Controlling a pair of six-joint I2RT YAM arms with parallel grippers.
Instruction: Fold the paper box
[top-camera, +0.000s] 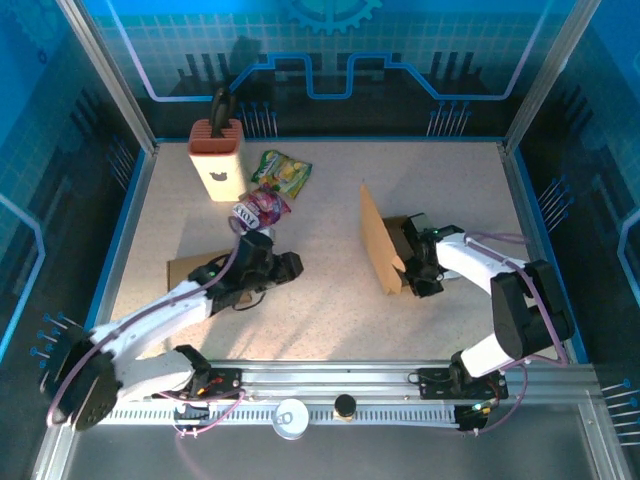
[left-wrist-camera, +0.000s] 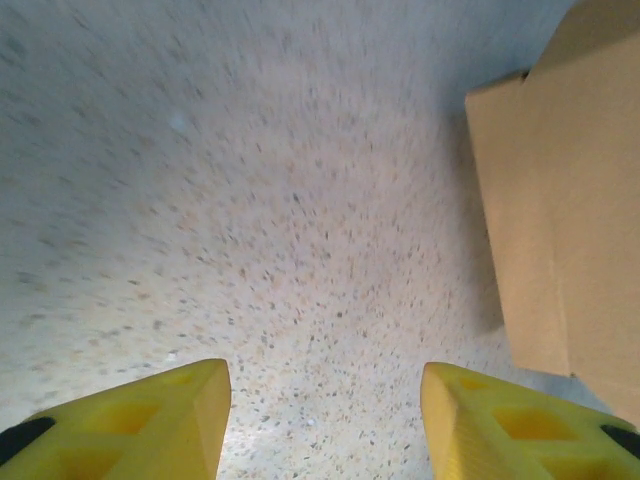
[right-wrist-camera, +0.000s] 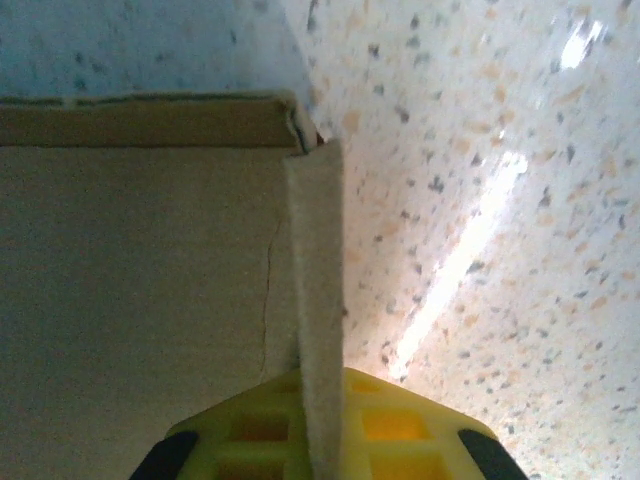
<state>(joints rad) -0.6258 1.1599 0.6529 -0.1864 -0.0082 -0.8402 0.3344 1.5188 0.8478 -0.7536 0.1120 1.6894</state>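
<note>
The paper box is a brown cardboard sheet (top-camera: 378, 238) standing on edge right of the table's middle. My right gripper (top-camera: 410, 268) holds it low on its right side. In the right wrist view the yellow fingers (right-wrist-camera: 400, 420) are shut on a thin cardboard flap (right-wrist-camera: 315, 280), with a broad panel (right-wrist-camera: 140, 290) to its left. My left gripper (top-camera: 290, 265) hovers left of centre, a gap away from the sheet. Its yellow fingertips (left-wrist-camera: 170, 420) stand open over bare table, nothing between them (left-wrist-camera: 325, 420). Cardboard (left-wrist-camera: 560, 210) shows at the right edge of that view.
A second flat cardboard piece (top-camera: 188, 271) lies under the left arm. A white and orange holder (top-camera: 217, 157) with a dark handle stands at the back left, with two snack packets (top-camera: 283, 172) (top-camera: 262, 205) beside it. Blue walls enclose the speckled table (top-camera: 330, 300).
</note>
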